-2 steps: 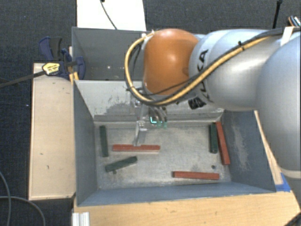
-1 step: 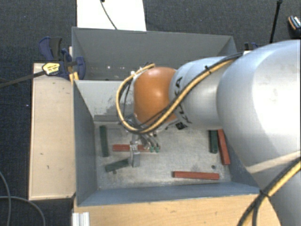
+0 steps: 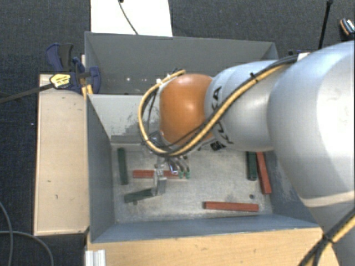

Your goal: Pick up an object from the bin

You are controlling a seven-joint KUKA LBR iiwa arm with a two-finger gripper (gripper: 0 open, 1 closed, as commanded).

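red-brown stick [image 3: 143, 174] | flat, level | left of centre | dark green stick [image 3: 138, 195] | flat, slightly tilted | just below it

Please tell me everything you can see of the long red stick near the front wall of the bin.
The long red stick is a thin, straight bar, reddish-brown and matte. It lies flat on the bin floor, along the front wall, right of the middle. Nothing else touches it; the gripper stands apart, nearer the middle.

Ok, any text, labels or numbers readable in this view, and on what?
"KUKA": black letters on the silver arm, beside the orange cover; a cable crosses them, so only partly legible.
Red stick, green stick and the others in the bin: no markings readable.
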